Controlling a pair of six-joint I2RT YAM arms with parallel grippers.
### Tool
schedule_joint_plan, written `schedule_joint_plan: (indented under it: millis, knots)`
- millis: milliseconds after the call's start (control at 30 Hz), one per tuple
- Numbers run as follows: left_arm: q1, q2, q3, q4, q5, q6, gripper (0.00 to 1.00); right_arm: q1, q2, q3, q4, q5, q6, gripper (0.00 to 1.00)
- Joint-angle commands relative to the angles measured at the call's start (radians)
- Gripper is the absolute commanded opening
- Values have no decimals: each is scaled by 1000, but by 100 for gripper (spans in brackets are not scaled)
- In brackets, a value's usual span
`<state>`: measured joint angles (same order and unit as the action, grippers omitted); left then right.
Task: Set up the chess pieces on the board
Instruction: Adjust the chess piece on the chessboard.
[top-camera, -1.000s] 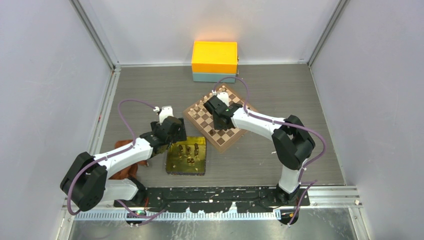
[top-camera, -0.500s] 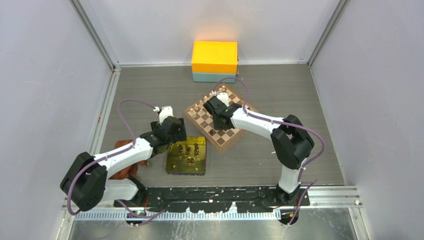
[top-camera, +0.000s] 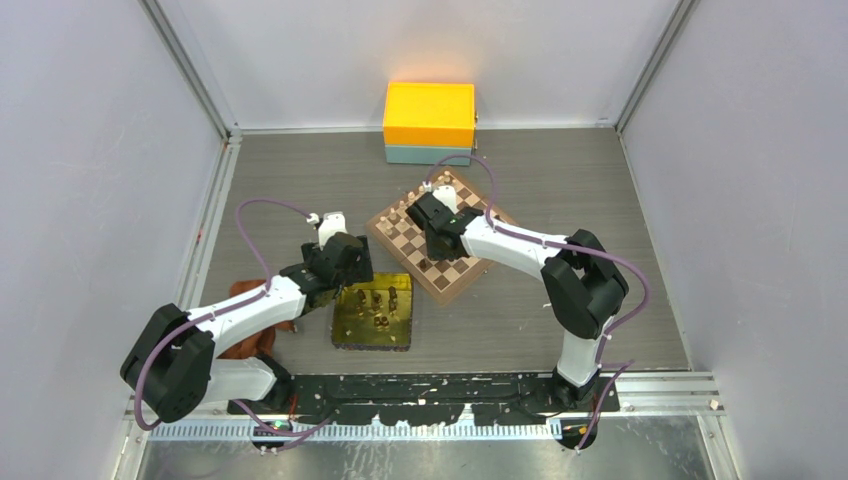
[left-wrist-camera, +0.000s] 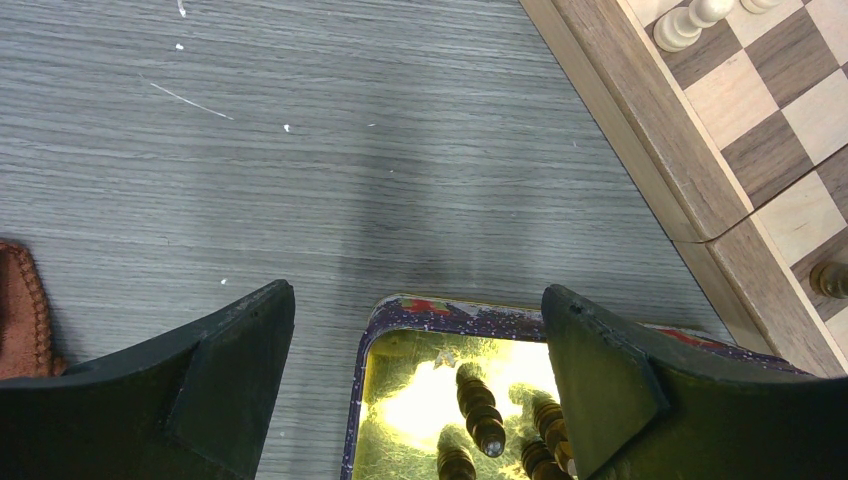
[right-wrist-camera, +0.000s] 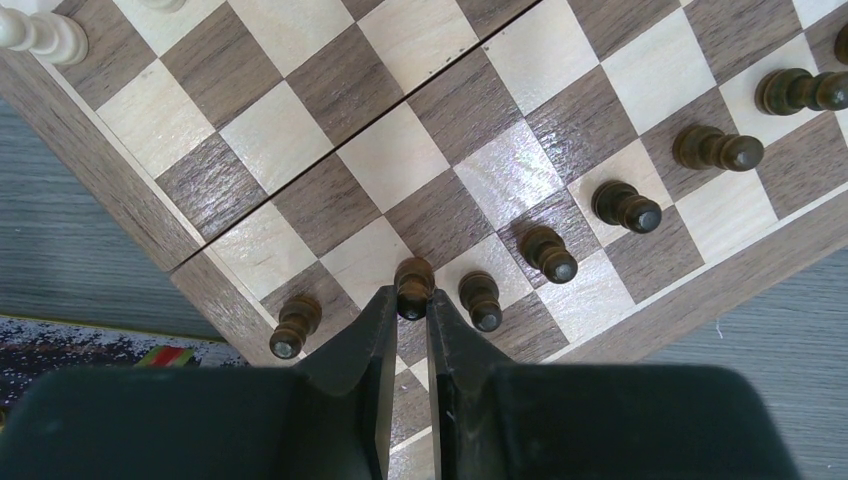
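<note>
At the board's (right-wrist-camera: 300, 130) near edge: right gripper (right-wrist-camera: 412, 303), fingers closed on one dark pawn (right-wrist-camera: 414, 275), which sits in line with a row of dark pieces (right-wrist-camera: 625, 205), a neighbour on either side. Whether it touches the square cannot be told. Pale pieces (right-wrist-camera: 40, 35) stand at the far corner. Beside the board: gold tray (left-wrist-camera: 352, 420) holding further dark chessmen (left-wrist-camera: 480, 410), standing upright. Left gripper (left-wrist-camera: 415, 310) is above the tray's rim, fingers wide apart.
</note>
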<state>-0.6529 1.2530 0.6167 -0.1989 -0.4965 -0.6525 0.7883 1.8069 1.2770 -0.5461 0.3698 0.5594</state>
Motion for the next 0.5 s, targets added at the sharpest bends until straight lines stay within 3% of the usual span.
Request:
schedule_joint_plan:
  millis: [0, 467]
  knots:
    - [-3, 5, 14, 33, -22, -13, 94, 15, -56, 19, 5, 14, -6, 9]
    - [-4, 10, 28, 25, -16, -13, 94, 25, -97, -16, -8, 28, 0, 9]
